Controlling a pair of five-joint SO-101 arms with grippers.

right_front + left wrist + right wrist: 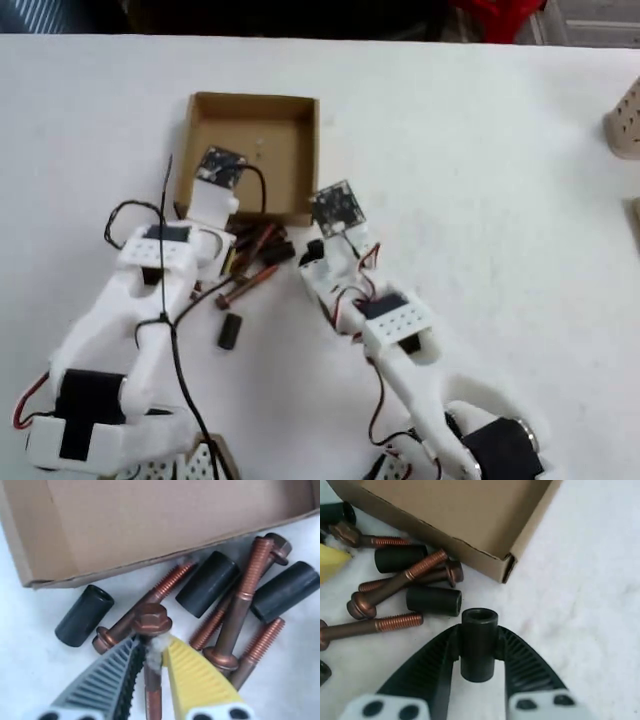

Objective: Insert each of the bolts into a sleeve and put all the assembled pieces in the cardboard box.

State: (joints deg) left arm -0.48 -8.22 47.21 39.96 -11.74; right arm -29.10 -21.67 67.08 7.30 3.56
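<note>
In the left wrist view my left gripper [150, 649] is shut on a copper bolt [151, 620]; its hex head sticks out past the grey and yellow fingertips. The bolt lies in a pile of copper bolts [239, 605] and black sleeves [207, 583] just in front of the cardboard box [150, 515]. My right gripper [478, 642] is shut on a black sleeve [478, 630], held upright with its open bore showing, near the box's corner [507, 565]. From above, the left gripper [232, 252] and the right gripper [312, 255] flank the pile [258, 255] below the box [195, 150].
One black sleeve [231, 330] lies apart on the white table, nearer than the pile. Another sleeve [84, 615] rests by the box wall. Cables [170, 330] run over the left arm. A tan object [625, 125] stands at the far right edge.
</note>
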